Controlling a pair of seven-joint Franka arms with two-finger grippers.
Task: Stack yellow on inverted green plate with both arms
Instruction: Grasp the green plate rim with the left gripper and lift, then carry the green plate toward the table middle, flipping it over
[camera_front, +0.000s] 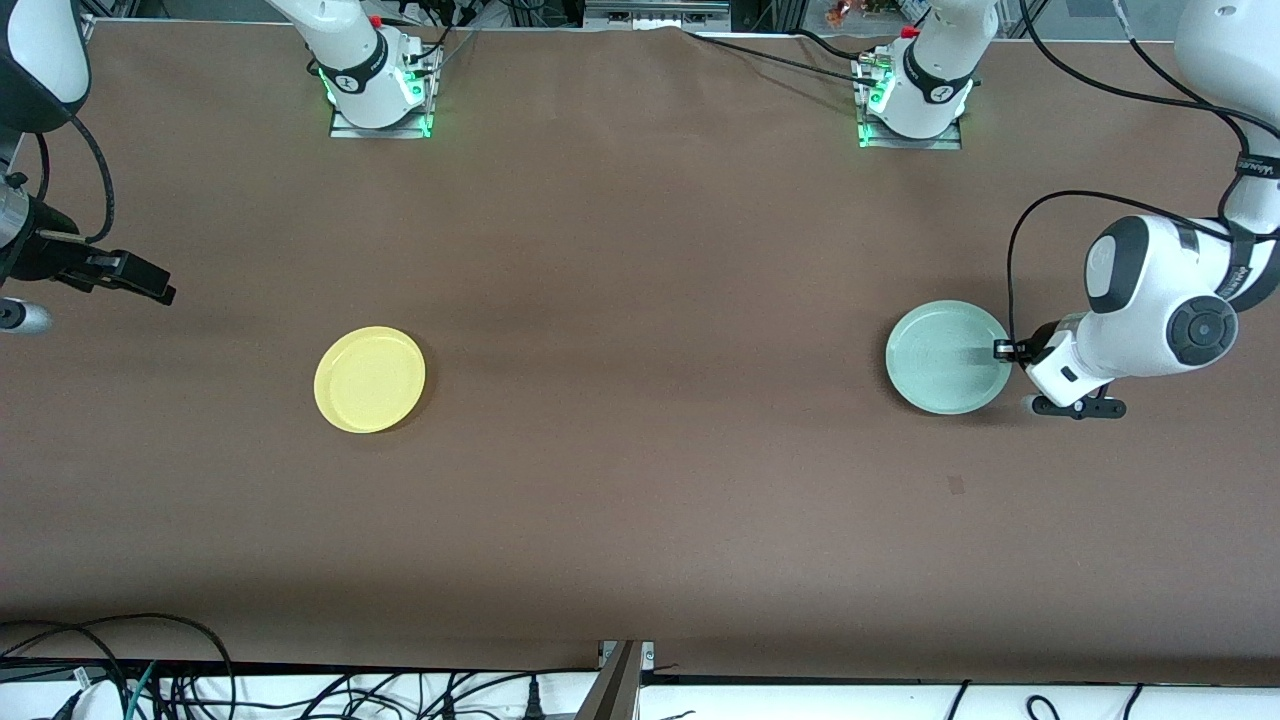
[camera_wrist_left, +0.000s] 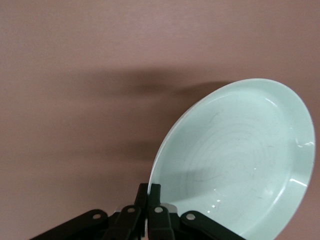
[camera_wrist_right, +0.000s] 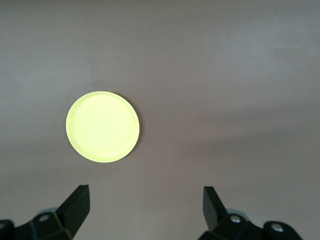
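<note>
The yellow plate (camera_front: 370, 379) lies hollow side up on the brown table toward the right arm's end, and shows too in the right wrist view (camera_wrist_right: 102, 126). My right gripper (camera_front: 150, 283) hangs open over the table's end, well apart from that plate; its gripper (camera_wrist_right: 146, 200) holds nothing. The green plate (camera_front: 947, 356) sits hollow side up toward the left arm's end. My left gripper (camera_front: 1003, 349) is shut on its rim at the side facing the table's end. In the left wrist view the gripper (camera_wrist_left: 150, 192) pinches the green plate (camera_wrist_left: 235, 155) at its edge.
Both arm bases (camera_front: 378, 85) (camera_front: 912, 100) stand along the table's edge farthest from the front camera. Cables (camera_front: 120, 680) hang below the table's nearest edge. Bare brown tabletop (camera_front: 640, 380) lies between the two plates.
</note>
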